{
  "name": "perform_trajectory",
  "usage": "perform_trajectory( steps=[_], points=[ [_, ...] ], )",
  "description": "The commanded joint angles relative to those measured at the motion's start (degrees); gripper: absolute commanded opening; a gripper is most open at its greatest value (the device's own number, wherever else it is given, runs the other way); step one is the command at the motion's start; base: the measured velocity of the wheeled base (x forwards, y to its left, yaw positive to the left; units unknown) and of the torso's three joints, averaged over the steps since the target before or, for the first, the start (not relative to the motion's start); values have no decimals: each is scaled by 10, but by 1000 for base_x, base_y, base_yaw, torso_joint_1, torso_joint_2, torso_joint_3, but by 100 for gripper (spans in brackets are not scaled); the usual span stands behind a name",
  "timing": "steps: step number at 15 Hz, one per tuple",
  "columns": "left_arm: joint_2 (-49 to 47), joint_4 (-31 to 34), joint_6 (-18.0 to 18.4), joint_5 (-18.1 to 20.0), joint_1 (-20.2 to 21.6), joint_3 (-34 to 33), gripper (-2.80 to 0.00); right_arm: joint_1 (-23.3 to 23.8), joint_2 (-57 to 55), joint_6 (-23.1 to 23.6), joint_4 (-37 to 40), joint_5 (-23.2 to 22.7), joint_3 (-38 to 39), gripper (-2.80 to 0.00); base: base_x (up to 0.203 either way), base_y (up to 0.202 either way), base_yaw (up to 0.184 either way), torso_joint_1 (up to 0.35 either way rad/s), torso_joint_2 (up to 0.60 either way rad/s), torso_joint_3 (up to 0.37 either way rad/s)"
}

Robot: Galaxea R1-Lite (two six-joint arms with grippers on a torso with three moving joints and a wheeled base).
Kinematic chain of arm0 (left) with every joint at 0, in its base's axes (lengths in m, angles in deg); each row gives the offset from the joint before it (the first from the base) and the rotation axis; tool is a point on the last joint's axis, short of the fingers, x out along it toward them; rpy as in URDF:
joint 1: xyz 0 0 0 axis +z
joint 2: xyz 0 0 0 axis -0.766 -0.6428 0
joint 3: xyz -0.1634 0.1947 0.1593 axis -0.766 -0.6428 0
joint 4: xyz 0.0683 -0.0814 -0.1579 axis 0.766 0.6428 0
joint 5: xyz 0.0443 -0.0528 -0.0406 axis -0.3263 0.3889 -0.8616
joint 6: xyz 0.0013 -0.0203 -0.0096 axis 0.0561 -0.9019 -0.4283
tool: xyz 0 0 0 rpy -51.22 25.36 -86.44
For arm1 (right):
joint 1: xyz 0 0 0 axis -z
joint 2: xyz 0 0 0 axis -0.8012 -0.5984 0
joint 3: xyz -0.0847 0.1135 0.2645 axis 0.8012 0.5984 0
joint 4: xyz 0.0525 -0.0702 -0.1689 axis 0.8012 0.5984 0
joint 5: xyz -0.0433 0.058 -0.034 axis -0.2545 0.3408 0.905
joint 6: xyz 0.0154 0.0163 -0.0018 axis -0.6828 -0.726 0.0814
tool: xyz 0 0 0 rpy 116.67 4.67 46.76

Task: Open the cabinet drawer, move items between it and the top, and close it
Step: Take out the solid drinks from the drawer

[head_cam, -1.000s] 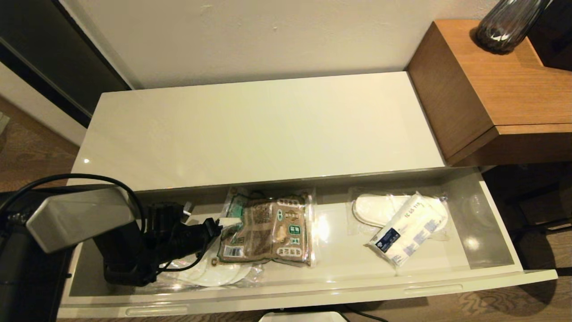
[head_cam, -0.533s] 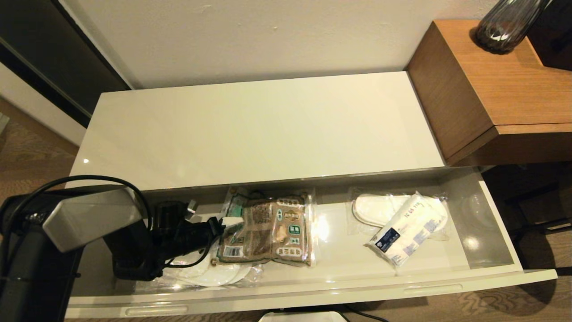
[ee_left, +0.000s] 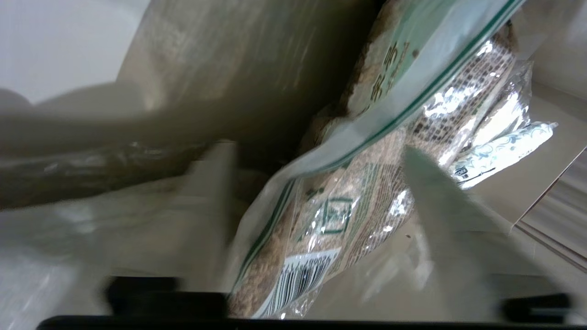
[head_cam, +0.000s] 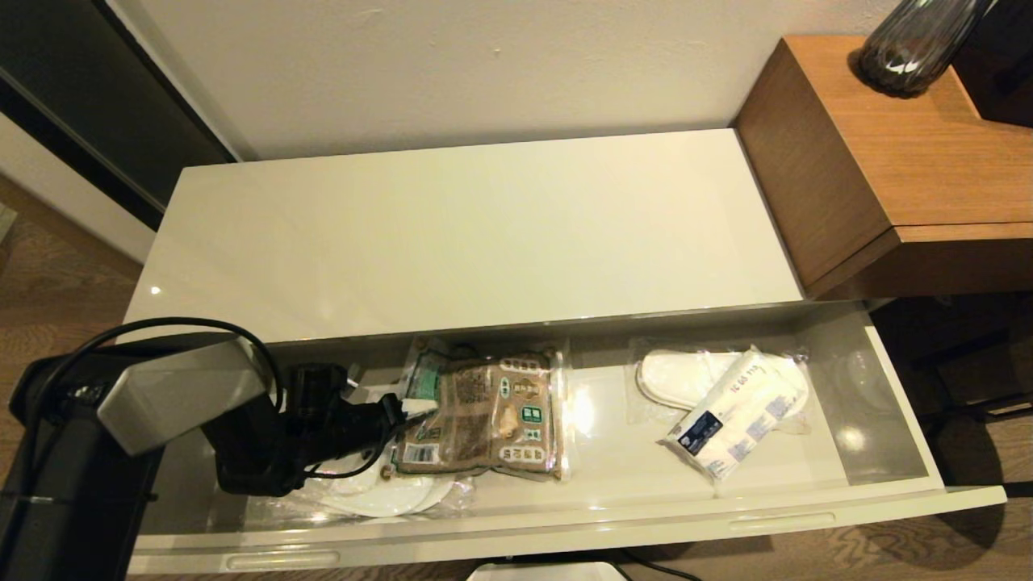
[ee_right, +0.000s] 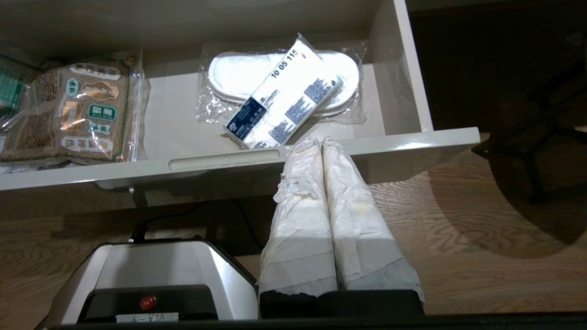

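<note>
The cabinet drawer (head_cam: 815, 512) stands pulled out below the bare cream top (head_cam: 468, 226). The clear bag of brown snacks (head_cam: 484, 415) lies flat in its left half. My left gripper (head_cam: 410, 406) is down inside the drawer at the bag's left edge. In the left wrist view this gripper (ee_left: 316, 153) is open, with the snack bag's (ee_left: 330, 215) corner between the fingers (ee_left: 211, 201). The white tissue pack (head_cam: 734, 415) with its blue label rests on wrapped slippers in the right half. My right gripper (ee_right: 321, 143) is shut and empty, just before the drawer front (ee_right: 412, 142), outside the head view.
Wrapped white slippers (head_cam: 686, 378) lie under the tissue pack, and another pair (head_cam: 379, 494) lies under my left arm. A taller brown desk (head_cam: 888, 145) with a dark glass vase (head_cam: 920, 40) stands at the right. The robot's base (ee_right: 151, 275) sits below the drawer front.
My left arm has moved lower into the drawer, bringing its gripper closer onto the snack bag's left edge. The bag, the tissue pack and the drawer have not moved.
</note>
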Motion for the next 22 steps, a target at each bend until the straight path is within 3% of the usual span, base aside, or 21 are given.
perform_trajectory(
  steps=[1, 7, 16, 17, 20, 22],
  points=[
    [-1, -3, -3, 2, 0, 4, -280, 0, 0, 0, 0, 0, 0, -280, 0, 0, 0, 0, 0, 0],
    [38, 8, -2, 2, 0, 8, -280, 0, 0, 0, 0, 0, 0, -280, 0, 0, 0, 0, 0, 0],
    [196, 135, 1, 1, -9, -57, -280, 0, 0, 0, 0, 0, 1, -280, 0, 0, 0, 0, 0, 0],
    [199, 136, 1, -3, -9, -69, -280, 0, 0, 0, 0, 0, 1, -280, 0, 0, 0, 0, 0, 0],
    [207, 142, 2, -70, -11, -114, -280, 0, 0, 0, 0, 0, 0, -280, 0, 0, 0, 0, 0, 0],
    [209, 141, -1, -86, -14, -146, -280, 0, 0, 0, 0, 0, 1, -280, 0, 0, 0, 0, 0, 0]
  ],
)
